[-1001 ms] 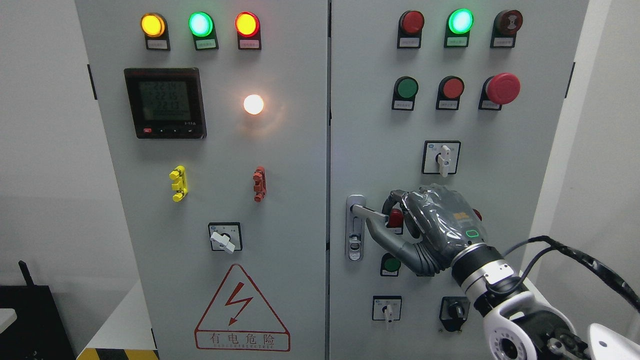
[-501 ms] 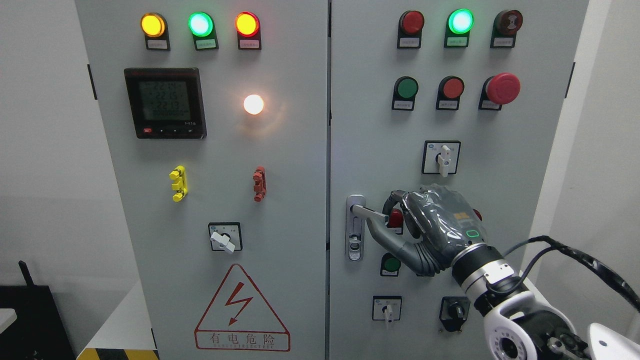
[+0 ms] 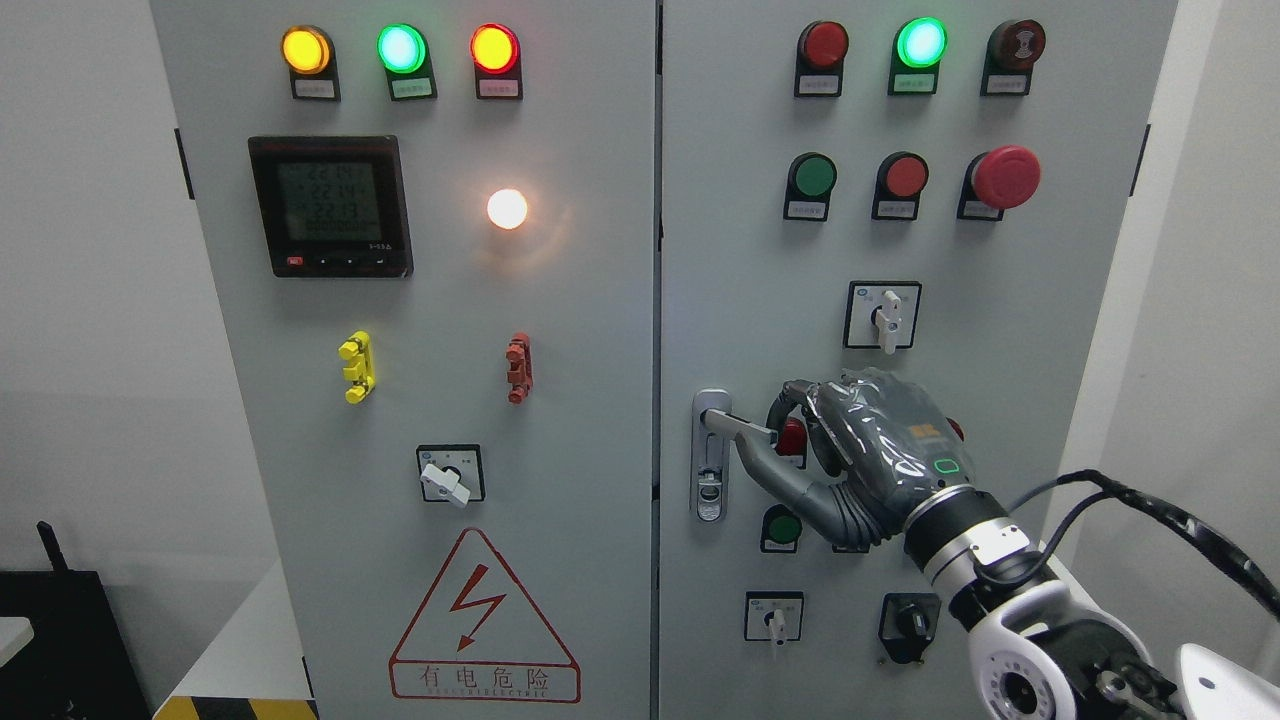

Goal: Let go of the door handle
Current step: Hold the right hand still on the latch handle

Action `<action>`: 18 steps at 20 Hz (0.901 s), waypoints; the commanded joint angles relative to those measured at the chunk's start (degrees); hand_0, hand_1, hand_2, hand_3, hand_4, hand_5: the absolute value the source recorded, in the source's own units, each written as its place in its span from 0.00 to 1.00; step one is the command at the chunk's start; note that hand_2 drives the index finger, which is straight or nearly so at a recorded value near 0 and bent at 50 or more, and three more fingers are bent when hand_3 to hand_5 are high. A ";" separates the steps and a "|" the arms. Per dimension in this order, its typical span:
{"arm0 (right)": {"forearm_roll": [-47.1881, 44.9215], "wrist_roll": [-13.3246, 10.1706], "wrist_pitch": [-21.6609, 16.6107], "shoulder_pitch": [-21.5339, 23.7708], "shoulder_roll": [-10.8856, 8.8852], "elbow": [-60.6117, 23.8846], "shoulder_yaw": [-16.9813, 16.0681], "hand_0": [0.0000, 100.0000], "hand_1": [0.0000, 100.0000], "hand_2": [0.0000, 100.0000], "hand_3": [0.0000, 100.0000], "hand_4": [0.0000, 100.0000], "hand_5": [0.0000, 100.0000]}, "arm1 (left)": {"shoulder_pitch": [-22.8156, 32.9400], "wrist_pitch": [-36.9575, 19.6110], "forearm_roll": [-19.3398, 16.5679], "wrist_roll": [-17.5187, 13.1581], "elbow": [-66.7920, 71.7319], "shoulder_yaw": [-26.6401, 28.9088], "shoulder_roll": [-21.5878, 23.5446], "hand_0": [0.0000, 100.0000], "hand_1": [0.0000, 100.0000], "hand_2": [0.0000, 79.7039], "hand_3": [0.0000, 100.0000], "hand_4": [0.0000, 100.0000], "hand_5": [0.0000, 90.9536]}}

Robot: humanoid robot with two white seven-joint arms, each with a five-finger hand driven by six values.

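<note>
Still to be done, by the look of it — the breakdown follows.

Door handle: the door handle (image 3: 738,427) sits just right of the frame's middle, on the left margin of the cabinet's right door (image 3: 760,260); its silver lever sticks out to the right from a vertical lock plate (image 3: 711,456).

Right hand: the right hand (image 3: 850,460) comes in from the lower right of the frame. Its curled fingers (image 3: 790,400) hook over the lever's outer end and the thumb lies beneath it, so it grips the handle.

Left hand: not in the picture.

Door: appears closed, its edge in line with the left door (image 3: 420,300) at the central seam.

Done: nothing of the release shows; the grip looks complete.

Left: in my judgement, the fingers must uncurl, the thumb drop away, and the hand draw back clear of the lever.

Nearby: a red button (image 3: 792,436) lies partly hidden behind the fingers, a green button (image 3: 783,529) just below the thumb.
</note>
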 commanded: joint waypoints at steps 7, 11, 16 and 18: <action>-0.20 -0.04 -0.05 0.17 0.88 0.40 -0.17 0.40 0.00 0.49 1.00 1.00 1.00 | 1.85 -0.02 0.01 0.05 -1.76 0.00 0.00 0.12 0.39 0.00 0.00 0.00 0.00; -0.20 -0.04 -0.05 0.26 0.88 0.49 -0.17 0.40 0.00 0.49 1.00 1.00 1.00 | 1.85 -0.02 0.01 0.05 -1.76 0.00 0.00 0.12 0.39 0.00 0.00 0.00 0.00; -0.64 -0.13 -0.05 0.26 0.88 0.49 -0.17 0.40 0.00 0.49 1.00 1.00 1.00 | 1.85 -0.02 0.01 0.05 -1.76 0.00 0.00 0.12 0.39 0.00 0.00 0.00 0.00; -0.64 -0.13 -0.05 0.26 0.88 0.41 -0.25 0.40 0.00 0.49 1.00 1.00 1.00 | 1.85 -0.02 0.01 0.05 -1.76 0.00 0.00 0.12 0.39 0.00 0.00 0.00 0.00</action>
